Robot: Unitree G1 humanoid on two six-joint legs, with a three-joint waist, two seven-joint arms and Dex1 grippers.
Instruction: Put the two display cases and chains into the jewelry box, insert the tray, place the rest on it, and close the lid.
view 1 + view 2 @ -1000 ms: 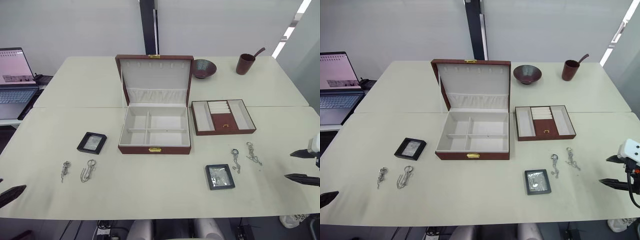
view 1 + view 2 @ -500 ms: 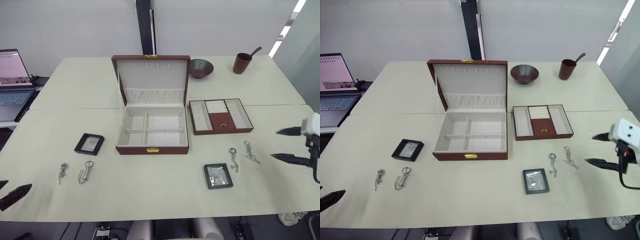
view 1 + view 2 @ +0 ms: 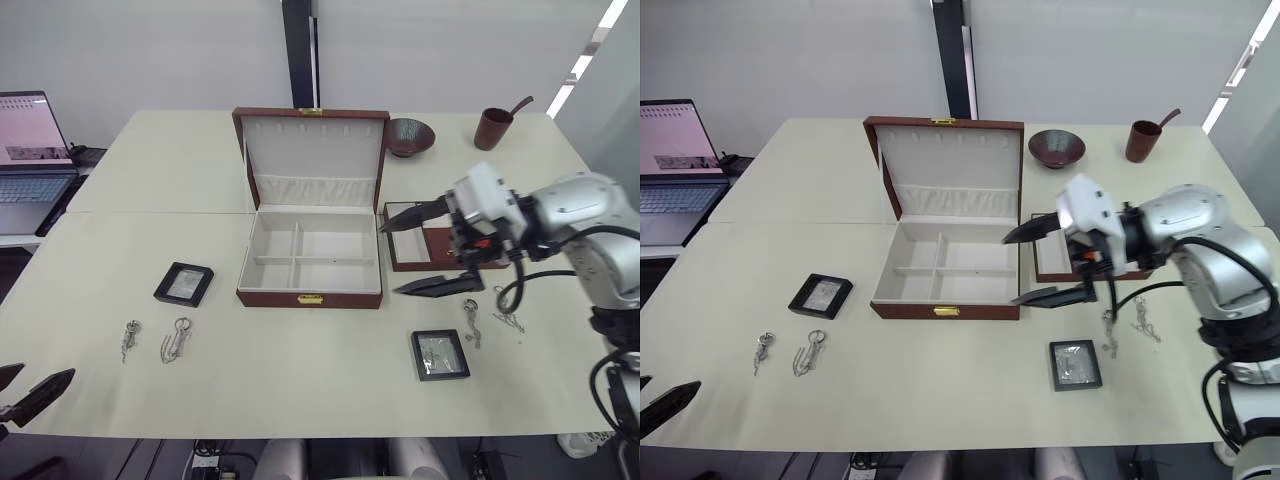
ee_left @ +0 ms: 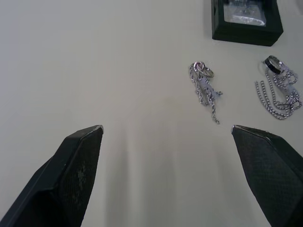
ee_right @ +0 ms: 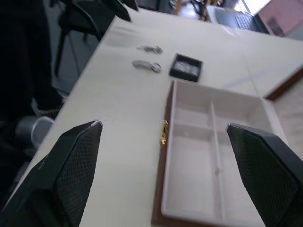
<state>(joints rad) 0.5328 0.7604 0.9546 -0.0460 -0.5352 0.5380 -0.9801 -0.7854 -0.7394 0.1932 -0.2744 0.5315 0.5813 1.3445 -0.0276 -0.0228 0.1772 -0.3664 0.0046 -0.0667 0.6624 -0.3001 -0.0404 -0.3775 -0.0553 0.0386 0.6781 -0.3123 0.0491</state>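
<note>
Right hand (image 3: 420, 250) wide open, empty, beside jewelry box (image 3: 310, 262).

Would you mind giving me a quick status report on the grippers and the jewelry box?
Right gripper open, empty, beside the jewelry box. Left gripper open, low over the table. Box open and empty; both display cases on the table.

table (image 3: 150, 180) | jewelry box (image 3: 310, 270) | tray (image 3: 440, 262) | display cases (image 3: 184, 283) | chains (image 3: 176, 340) | bowl (image 3: 410, 135) | cup (image 3: 491, 129)

A dark bowl (image 3: 410, 136) and brown cup (image 3: 491, 129) sit at one o'clock on the worktop (image 3: 180, 170); an open laptop (image 3: 30, 155) at ten.
</note>
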